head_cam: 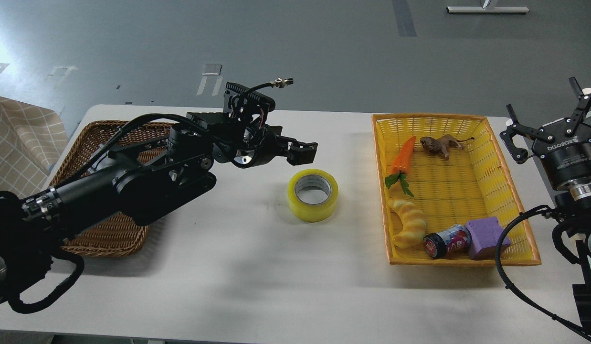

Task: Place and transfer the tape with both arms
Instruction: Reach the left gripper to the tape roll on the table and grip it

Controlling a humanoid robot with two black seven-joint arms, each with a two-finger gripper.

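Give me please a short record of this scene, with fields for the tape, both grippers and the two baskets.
tape: yellow roll lying flat on the white table, hole up, between the baskets, not held
left gripper: just above and left of the tape, not touching; open or shut cannot be told
right gripper: open, raised beside the yellow basket, holding nothing
yellow basket: holds toy carrot, lion, bread, can, purple block
wicker basket: at left, partly hidden by arm

Tape (pixel 313 195) lay flat on the table (pixel 238 286), between wicker basket (pixel 109 239) at left and tray (pixel 467 191) at right. Tray held carrot (pixel 403 156), lion (pixel 441 145), bread toy (pixel 407 222), can (pixel 447 241) and block (pixel 486 231). Left gripper (pixel 302 153) hung just behind the tape.
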